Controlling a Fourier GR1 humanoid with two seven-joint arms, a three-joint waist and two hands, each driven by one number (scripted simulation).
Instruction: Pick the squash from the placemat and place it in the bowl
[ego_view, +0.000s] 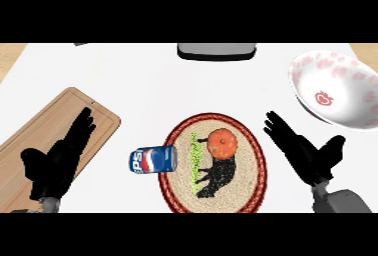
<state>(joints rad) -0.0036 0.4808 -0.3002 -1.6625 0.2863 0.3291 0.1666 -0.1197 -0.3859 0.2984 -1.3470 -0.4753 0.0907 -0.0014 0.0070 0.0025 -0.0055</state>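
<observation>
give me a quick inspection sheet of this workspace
surface: white counter, wood at the far corners
job's things: orange squash on the oval placemat; white bowl with red prints far right, holding nothing
clutter: pepsi can on its side at the placemat's left edge; wooden cutting board left
hands: left hand open over the board; right hand open right of the placemat
cables: nothing seen
surroundings: grey object at far edge

We see our two matte black hands, the left hand (55, 160) and right hand (310, 152), on boxy grey forearms.
</observation>
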